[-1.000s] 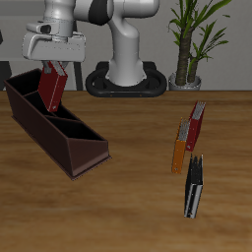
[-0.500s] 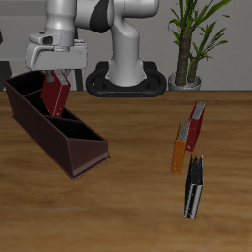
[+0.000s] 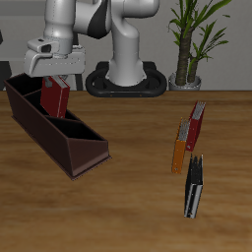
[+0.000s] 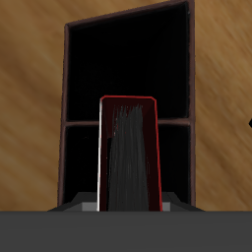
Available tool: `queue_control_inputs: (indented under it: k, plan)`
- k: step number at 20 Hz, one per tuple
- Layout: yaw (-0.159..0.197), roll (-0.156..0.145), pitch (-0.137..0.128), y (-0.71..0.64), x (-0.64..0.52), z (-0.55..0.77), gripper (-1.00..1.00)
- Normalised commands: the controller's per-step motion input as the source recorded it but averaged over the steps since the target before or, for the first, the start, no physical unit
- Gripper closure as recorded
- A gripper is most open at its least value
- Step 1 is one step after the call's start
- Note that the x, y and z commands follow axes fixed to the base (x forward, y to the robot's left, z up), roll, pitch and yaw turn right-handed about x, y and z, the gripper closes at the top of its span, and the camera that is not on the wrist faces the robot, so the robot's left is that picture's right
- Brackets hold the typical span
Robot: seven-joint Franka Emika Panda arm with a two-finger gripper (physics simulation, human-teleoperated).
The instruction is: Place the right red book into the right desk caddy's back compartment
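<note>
The slim bright red book (image 3: 55, 98) hangs below the two-finger gripper (image 3: 57, 79), clamped on its top, probably inside the long dark maroon-brown caddy (image 3: 69, 148). It looks light, stiff, maybe slippery.

You see a matt wood-grain table (image 3: 138, 187), a matt dark caddy (image 3: 59, 138) and a smooth red book (image 3: 55, 98).

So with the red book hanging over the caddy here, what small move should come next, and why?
Probably lower a little more, then release. The gripper holds the right red book upright, its lower end already inside the right desk caddy at the back section. The wrist view shows the book lined up over a dark compartment, divider beyond.
</note>
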Motion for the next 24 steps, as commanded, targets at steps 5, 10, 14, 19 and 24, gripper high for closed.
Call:
queue_control_inputs:
  k: [5, 10, 14, 19, 24]
  plan:
    - [-0.013, -0.043, 0.019, -0.13, -0.07, -0.09, 1.0]
    - [-0.016, -0.035, -0.007, -0.12, -0.1, 0.08, 1.0]
    - [0.009, -0.051, 0.018, -0.18, 0.06, -0.13, 1.0]
    - [-0.012, -0.032, 0.054, -0.12, 0.09, -0.26, 1.0]
    - [-0.015, -0.021, 0.04, -0.04, -0.02, -0.22, 1.0]
